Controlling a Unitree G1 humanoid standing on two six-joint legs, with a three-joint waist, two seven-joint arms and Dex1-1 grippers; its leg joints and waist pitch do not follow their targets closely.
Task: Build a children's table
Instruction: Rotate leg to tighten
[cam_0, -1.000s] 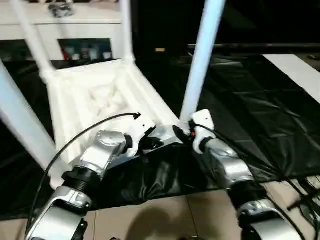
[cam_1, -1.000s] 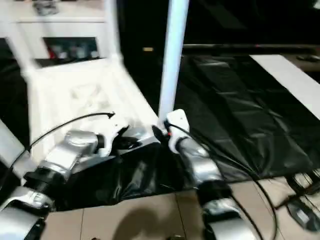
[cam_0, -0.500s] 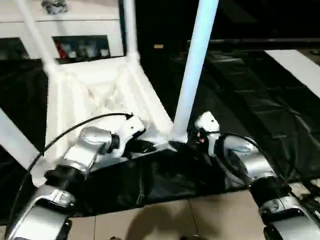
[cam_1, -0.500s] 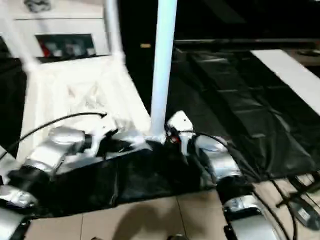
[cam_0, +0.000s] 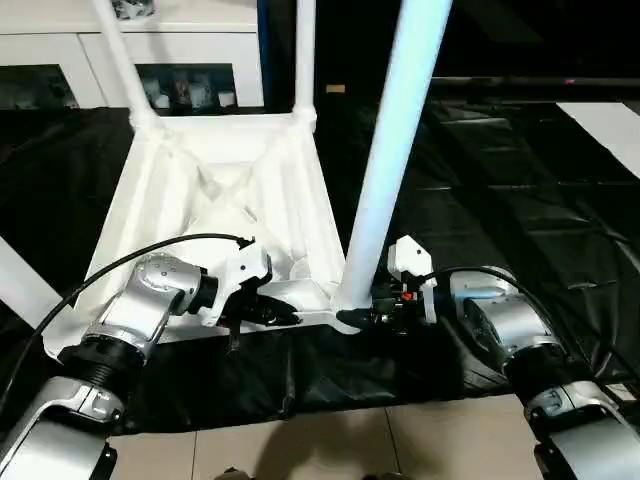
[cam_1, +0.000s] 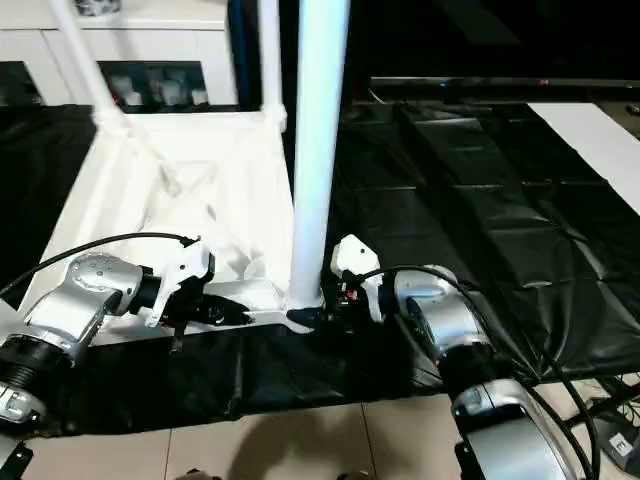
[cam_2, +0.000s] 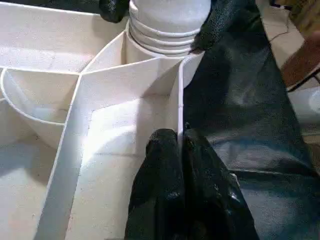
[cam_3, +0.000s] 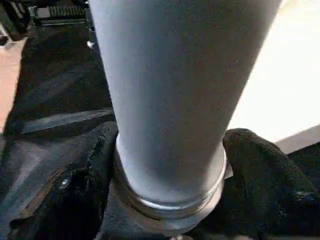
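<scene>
the right gripper (cam_0: 362, 316) clasps the near leg (cam_0: 392, 150) at its socket — seating step, needs twisting home — while the left gripper (cam_2: 181, 142) pinches the tabletop (cam_0: 215, 190) rim beside it.

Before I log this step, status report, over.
Left hand pinching tabletop rim. Right hand clamped round leg base at corner socket. Nothing in the way.

Glossy smooth white plastic leg (cam_0: 385, 170), matt ribbed plastic tabletop (cam_0: 215, 200), crinkly black sheet (cam_0: 520, 200) w/ sheen, silver metal forearms (cam_0: 150, 310)
</scene>
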